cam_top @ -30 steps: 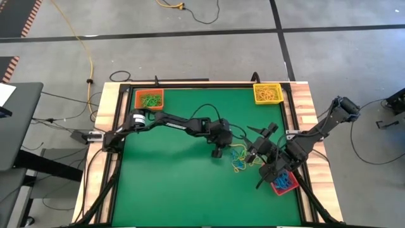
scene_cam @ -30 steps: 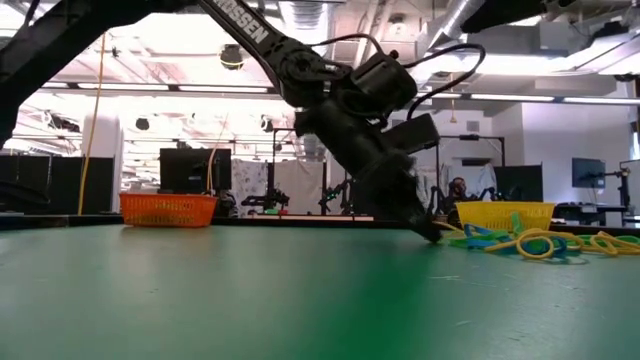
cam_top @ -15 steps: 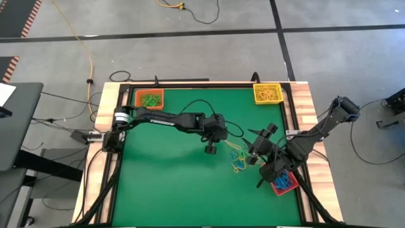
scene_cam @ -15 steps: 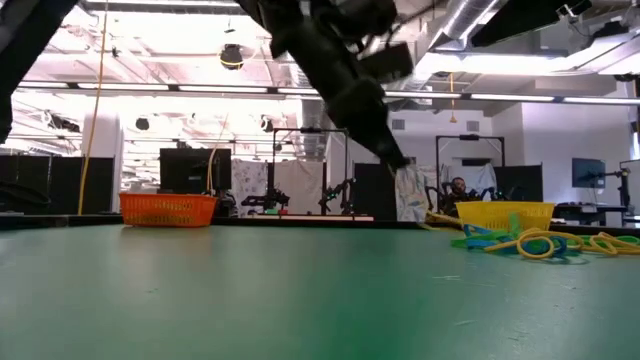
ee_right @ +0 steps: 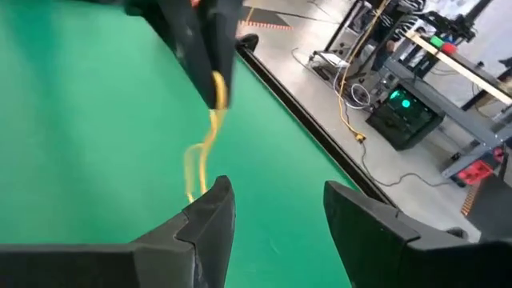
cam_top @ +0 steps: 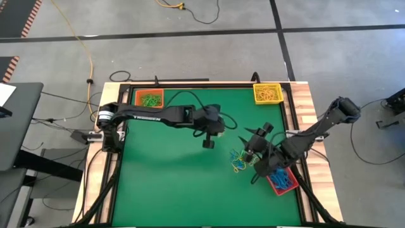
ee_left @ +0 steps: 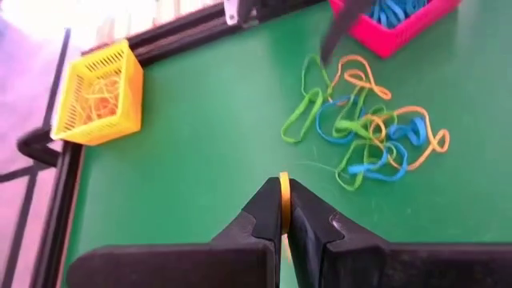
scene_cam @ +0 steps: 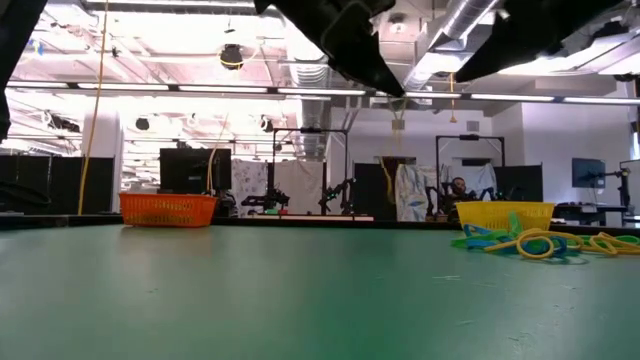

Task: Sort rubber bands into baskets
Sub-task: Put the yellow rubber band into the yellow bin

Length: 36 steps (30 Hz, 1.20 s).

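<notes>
One yellow rubber band (ee_left: 283, 194) dangles from the clamped left claw (ee_left: 283, 210); the right claw (ee_right: 276, 210), spread, waits; the thin loop could slip free midair.

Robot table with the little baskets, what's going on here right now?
The left gripper is shut on a yellow rubber band, lifted above the green table. The right gripper waits open by the loose rubber bands, near the red basket. The orange basket and yellow basket sit at the far corners.

Green table (cam_top: 171, 171) carries orange basket (cam_top: 149, 99) far left, yellow basket (cam_top: 267, 93) far right, red basket (cam_top: 283, 182) near right, loose rubber bands (cam_top: 238, 161) beside it.
</notes>
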### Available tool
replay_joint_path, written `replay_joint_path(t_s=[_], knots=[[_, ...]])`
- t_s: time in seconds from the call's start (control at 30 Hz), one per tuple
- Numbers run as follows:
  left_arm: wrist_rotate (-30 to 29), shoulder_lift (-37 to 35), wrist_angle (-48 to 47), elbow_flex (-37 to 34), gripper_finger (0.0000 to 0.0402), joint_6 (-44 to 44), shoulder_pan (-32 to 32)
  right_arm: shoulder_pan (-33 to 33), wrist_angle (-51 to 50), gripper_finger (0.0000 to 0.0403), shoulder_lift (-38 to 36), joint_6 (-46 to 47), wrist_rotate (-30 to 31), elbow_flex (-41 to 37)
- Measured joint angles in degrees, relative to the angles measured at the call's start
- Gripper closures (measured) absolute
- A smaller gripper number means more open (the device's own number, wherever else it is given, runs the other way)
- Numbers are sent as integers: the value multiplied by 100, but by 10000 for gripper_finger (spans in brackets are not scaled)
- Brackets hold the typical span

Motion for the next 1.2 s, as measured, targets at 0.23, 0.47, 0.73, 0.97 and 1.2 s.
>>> replay_joint_path(t_s=[0.23,0.47,0.73,0.97,1.2], knots=[[-16,-52,57,2,401,-1,0,-551,2013,176,0,-1513,-879,-413],[-23,-76,121,2,401,35,-120,-1119,3204,176,2,-1866,-1513,-965],[-22,-76,260,2,401,129,-259,-1636,4819,176,2,-2403,-2831,-1547],[-22,-76,265,2,401,129,-267,-1758,5406,182,2,-2596,-3265,-1744],[47,-76,289,2,401,129,-267,-1759,5323,261,2,-2605,-3268,-1744]])
